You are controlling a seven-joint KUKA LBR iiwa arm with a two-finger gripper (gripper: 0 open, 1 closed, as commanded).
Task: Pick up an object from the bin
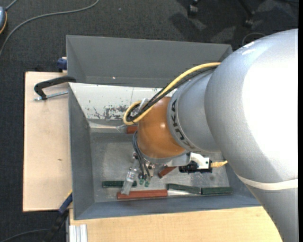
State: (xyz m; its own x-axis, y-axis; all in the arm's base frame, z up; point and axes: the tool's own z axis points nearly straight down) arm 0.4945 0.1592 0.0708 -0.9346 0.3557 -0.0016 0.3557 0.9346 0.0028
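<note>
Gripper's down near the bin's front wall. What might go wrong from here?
The gripper hangs above the long red-brown bar, with a dark green stick close by: it may catch both or knock one aside. The bar lies along the bin's front wall, so the gripper could strike that wall.

Dark green stick [112,184] lies flat near the left wall of the bin [78,156]. Two further green sticks, one [183,189] beside the other [217,191], lie end to end along the front wall. Outside, a dark carpet [28,52] with a pale cable [52,14] curving across it.
</note>
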